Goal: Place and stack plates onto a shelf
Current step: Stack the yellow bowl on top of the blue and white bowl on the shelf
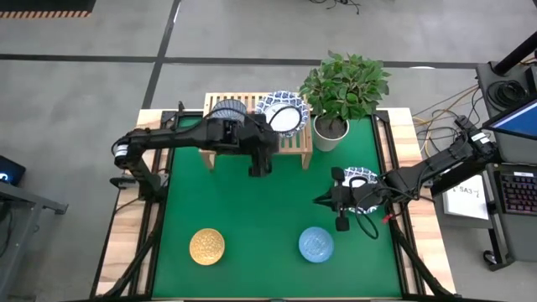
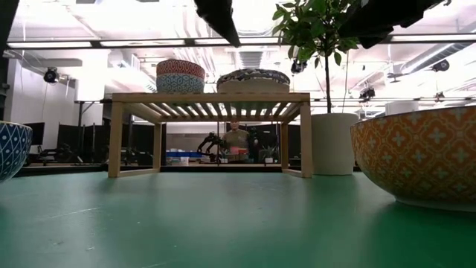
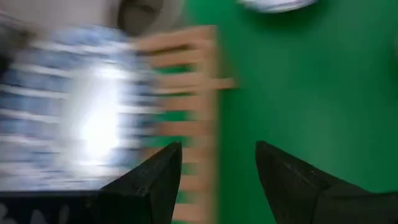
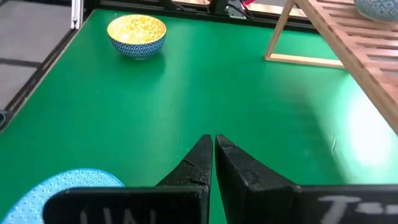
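High view is showing the green table [image 1: 252, 210] with the left gripper [image 1: 259, 166] hanging just in front of the shelf [image 1: 295, 144], its jaws standing apart and holding nothing, as the left wrist view's fingers [image 3: 152, 180] confirm. On the shelf's slats, going left to right, a dish stack [image 1: 226, 111] is sitting at the left part and a white blue-rimmed plate [image 1: 284, 112] is sitting right of it, near the plant pot [image 1: 331, 132]. Nearer the table's front, the yellow bowl [image 1: 206, 246] is lying left of centre and the light blue bowl [image 1: 315, 244] is lying right of centre, well apart. Farther right, the right gripper [image 1: 340, 201] is hovering over the green with its jaws together and empty, just beside a blue-patterned plate [image 1: 359, 177].

The left arm appears to be clear of a plate just set down. I judge the next pick to be a loose bowl: the gripper should be coming down over one rim with jaws wide, one finger inside and one outside, and lifting level.

For room, the middle of the table is lying open, so travel there is looking safe. The tight places are the shelf's front edge, the plant's leaves [image 1: 344, 84] overhanging its right end, and the right arm beside the patterned plate.
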`<control>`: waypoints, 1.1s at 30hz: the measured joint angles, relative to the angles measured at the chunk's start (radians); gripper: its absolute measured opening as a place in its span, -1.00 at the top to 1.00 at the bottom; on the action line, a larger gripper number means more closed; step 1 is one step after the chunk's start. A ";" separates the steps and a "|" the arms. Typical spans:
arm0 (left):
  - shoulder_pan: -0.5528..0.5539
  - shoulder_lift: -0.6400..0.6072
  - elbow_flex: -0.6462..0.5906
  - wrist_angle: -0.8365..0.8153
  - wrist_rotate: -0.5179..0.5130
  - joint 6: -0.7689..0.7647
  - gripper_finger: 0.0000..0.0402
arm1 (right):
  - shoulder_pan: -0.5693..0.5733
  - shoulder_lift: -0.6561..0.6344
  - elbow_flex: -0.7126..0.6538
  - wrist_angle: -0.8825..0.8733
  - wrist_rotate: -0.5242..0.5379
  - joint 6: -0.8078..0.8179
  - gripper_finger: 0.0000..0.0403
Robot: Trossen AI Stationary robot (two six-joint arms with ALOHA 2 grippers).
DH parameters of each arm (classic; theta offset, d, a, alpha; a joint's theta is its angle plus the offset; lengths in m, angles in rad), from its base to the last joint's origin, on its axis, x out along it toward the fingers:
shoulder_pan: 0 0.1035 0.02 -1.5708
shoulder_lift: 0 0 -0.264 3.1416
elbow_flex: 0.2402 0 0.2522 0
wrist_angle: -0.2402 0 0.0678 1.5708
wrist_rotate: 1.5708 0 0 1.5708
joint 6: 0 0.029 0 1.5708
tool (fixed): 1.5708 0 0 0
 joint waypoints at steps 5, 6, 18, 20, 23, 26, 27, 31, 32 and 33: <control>-0.086 0.002 -0.029 -0.052 0.318 -0.176 0.08 | 0.000 0.000 0.000 0.000 0.000 0.067 0.96; -0.113 0.003 -0.044 -0.054 0.332 -0.179 0.09 | 0.000 0.000 0.000 0.000 0.000 0.075 0.96; -0.349 0.006 -0.187 -0.106 0.245 -0.473 0.22 | -0.002 0.001 0.000 0.000 0.000 0.115 0.96; -0.377 0.006 -0.198 -0.171 0.246 -0.604 0.22 | -0.002 0.001 0.000 0.000 0.000 0.106 0.96; -0.420 0.006 -0.203 -0.249 0.256 -0.820 0.22 | -0.002 0.002 0.000 0.000 0.000 0.088 0.96; -0.461 0.006 -0.204 -0.263 0.312 -1.012 0.21 | -0.002 0.002 0.000 0.001 0.001 0.054 0.96; -0.474 0.006 -0.202 -0.263 0.332 -1.069 0.20 | -0.002 0.002 0.000 0.001 0.002 0.040 0.96; -0.538 0.006 -0.201 -0.252 0.352 -1.245 0.12 | -0.002 0.002 0.000 0.002 0.034 -0.018 0.96; -0.555 0.006 -0.201 -0.252 0.352 -1.283 0.09 | -0.002 0.002 0.000 0.002 0.046 -0.037 0.96; -0.572 0.006 -0.202 -0.251 0.352 -1.316 0.07 | -0.002 0.002 0.000 0.005 0.055 -0.055 0.96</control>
